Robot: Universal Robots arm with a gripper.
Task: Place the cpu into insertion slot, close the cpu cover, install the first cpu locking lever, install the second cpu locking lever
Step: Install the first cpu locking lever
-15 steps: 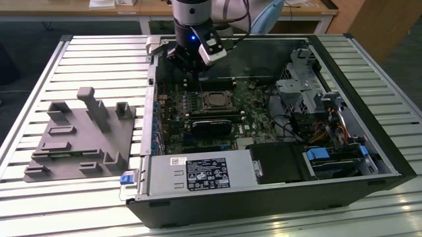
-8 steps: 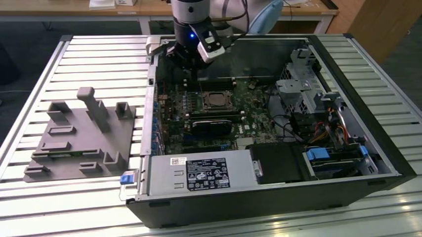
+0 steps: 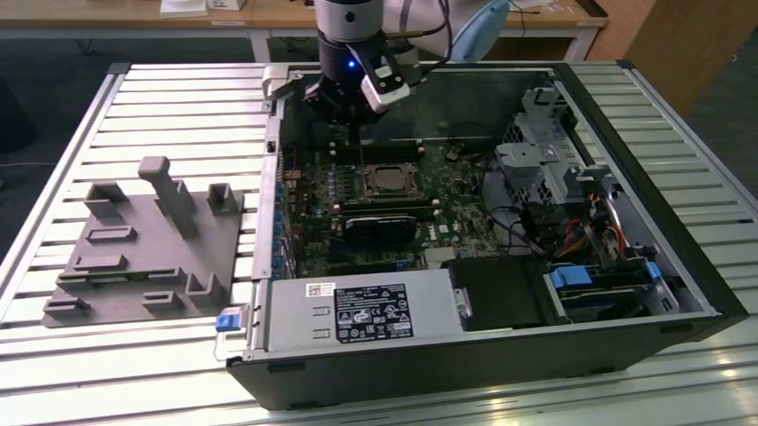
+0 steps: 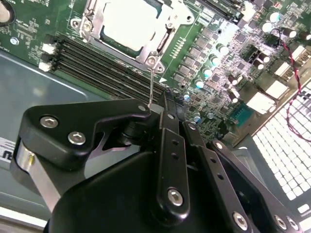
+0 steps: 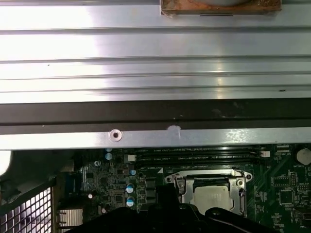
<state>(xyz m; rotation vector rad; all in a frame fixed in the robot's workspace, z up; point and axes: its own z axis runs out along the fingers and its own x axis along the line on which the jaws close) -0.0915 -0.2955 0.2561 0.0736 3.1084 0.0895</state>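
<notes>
- cpu [image 4: 131, 22] sits flat in the insertion slot [image 3: 366, 182], dull metal top up; also visible in the first wrist view.
- cpu cover [image 4: 93, 23] is down over the slot, its silver frame around the cpu and the chip showing through the window.
- gripper [image 3: 343, 122] hangs over the board just beside the slot, on the far-wall side of it in the exterior view; open or closed, cannot tell.
- A thin metal lever rod [image 4: 151, 82] runs from the slot's corner tab straight to the gripper's tip; whether it is touched or clamped, cannot tell.
- Long black memory slots [image 4: 97, 65] lie just beside the slot, between it and the gripper.
- The black gripper body hides much of the board on that side of the slot in the second wrist view.
- A black block [image 3: 385, 226] sits just beside the slot, on the side away from the gripper.
- Silver drive cage [image 3: 539, 151] and a cable bundle [image 3: 580, 235] are on the exterior view's right of the slot.
- Power supply [image 3: 355, 312] lies beyond the black block from the slot.
- Computer case [image 3: 675, 240] walls ring the slot and stand on a slatted table [image 3: 177, 106].
- Grey fixture tray [image 3: 142, 248] is well apart from the slot, on the exterior view's left, outside the case.
</notes>
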